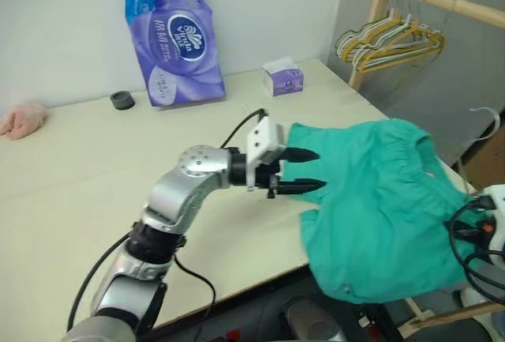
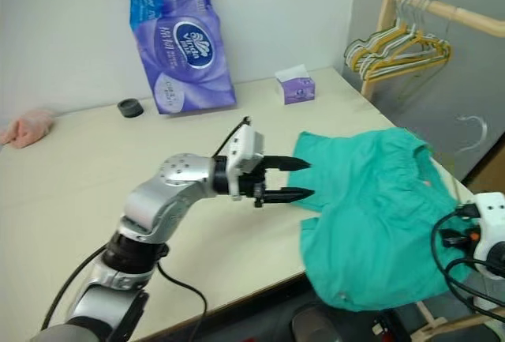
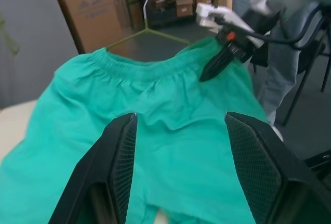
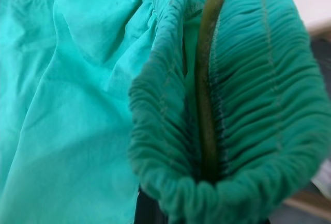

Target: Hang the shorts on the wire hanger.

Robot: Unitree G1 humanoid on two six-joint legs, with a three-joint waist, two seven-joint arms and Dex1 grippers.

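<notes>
Here, the teal-green fabric shorts with a gathered elastic waistband (image 1: 379, 208) are seen spread over the right-hand corner of the cream-coloured table (image 1: 95, 176), with one leg draped past the front edge and the waistband lying toward the far right side. The left gripper (image 1: 304, 170) is held level just beside the near edge of the shorts, its two black fingers parted with nothing between them; in the left wrist view the same fingers (image 3: 116, 172) are seen spread above the fabric, which lies beyond them. The thin olive-green wire hanger (image 4: 207, 79) is seen in the right wrist view running inside the bunched waistband, with the elastic gathered around it on both sides; its triangular top and hook (image 3: 147, 25) rise past the waistband in the left wrist view. The right gripper (image 3: 214, 69) is closed at the waistband edge, its black fingers pinched together on the fabric. Further back on the table, a purple tissue pack (image 1: 175, 38), a small purple tissue box (image 1: 282, 77), a dark round cap (image 1: 122, 99) and a pink cloth (image 1: 24, 119) are seen, and a wooden rack with yellow and white hangers (image 1: 390, 38) stands beyond the right corner
</notes>
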